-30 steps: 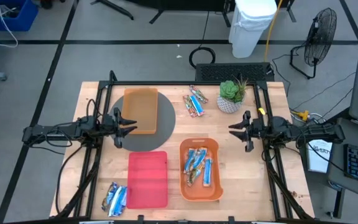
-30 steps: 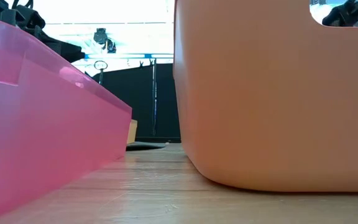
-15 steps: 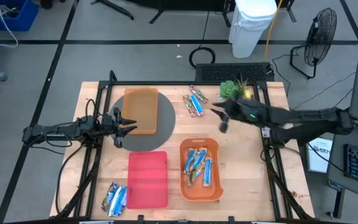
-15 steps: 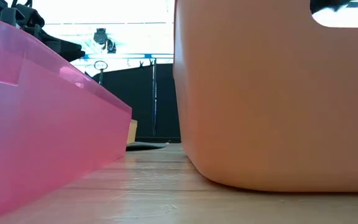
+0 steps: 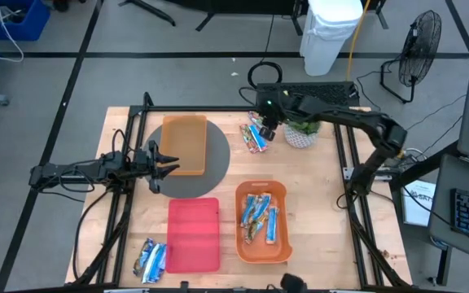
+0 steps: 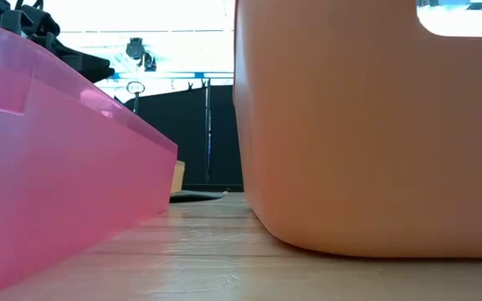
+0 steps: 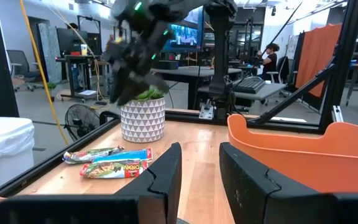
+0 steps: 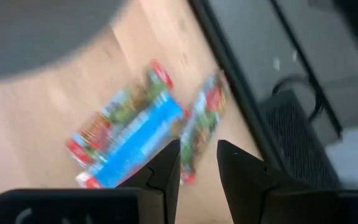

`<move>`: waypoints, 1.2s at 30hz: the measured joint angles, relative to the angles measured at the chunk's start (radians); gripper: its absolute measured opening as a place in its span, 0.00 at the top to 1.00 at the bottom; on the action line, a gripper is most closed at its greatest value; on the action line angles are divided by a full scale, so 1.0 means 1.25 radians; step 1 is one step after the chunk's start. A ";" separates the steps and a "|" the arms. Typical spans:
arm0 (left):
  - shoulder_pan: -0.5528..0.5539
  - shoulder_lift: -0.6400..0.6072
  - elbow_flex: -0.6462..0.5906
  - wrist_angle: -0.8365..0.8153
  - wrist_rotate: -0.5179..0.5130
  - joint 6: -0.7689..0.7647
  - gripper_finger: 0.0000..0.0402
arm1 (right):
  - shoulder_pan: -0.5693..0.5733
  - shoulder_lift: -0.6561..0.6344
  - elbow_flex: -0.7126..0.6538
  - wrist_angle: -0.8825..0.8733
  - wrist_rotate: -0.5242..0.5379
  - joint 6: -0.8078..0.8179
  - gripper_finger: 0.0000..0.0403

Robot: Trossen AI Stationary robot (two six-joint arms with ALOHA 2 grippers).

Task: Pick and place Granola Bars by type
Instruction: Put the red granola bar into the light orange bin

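Note:
Three granola bars, one blue and two red-green, lie in a loose pile (image 5: pixel 256 135) on the wood near the table's far edge, also seen as a pile (image 8: pixel 135 143) in the right wrist view. My right gripper (image 5: pixel 261 122) hovers over them, open, fingers pointing down, touching nothing. Several more bars (image 5: pixel 260 218) lie in the near orange tray (image 5: pixel 240 236). A silvery-blue heap of bars (image 5: pixel 151 259) rests at the near left. My left gripper (image 5: pixel 172 161) waits open beside the far orange tray (image 5: pixel 185 145).
A red tray (image 5: pixel 194 233) sits near the table's front. The far orange tray lies on a grey round mat (image 5: pixel 218 159). A potted plant (image 5: pixel 302 129) stands just right of the far pile, close to the right arm. A black frame (image 5: pixel 344 155) borders the table.
My right arm has swung quickly from the table's right edge toward the far edge and leftward, past the potted plant, and tipped its gripper down over the far pile of bars. The bars and trays have stayed where they were.

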 joint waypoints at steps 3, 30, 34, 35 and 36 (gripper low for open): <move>0.000 0.000 0.000 0.000 0.000 0.000 0.72 | -0.022 0.046 0.000 0.000 -0.060 0.026 0.74; 0.000 0.000 0.000 0.000 0.000 0.000 0.72 | -0.023 0.117 -0.086 -0.001 -0.181 0.041 0.70; 0.000 0.000 0.000 0.000 0.000 0.000 0.72 | -0.023 0.117 -0.104 0.013 -0.183 0.046 0.69; 0.000 0.000 0.000 0.000 0.000 0.000 0.72 | -0.023 0.117 -0.107 0.014 -0.185 0.048 0.68; 0.000 0.000 0.000 0.000 0.000 0.000 0.72 | -0.022 0.117 -0.110 0.016 -0.185 0.047 0.68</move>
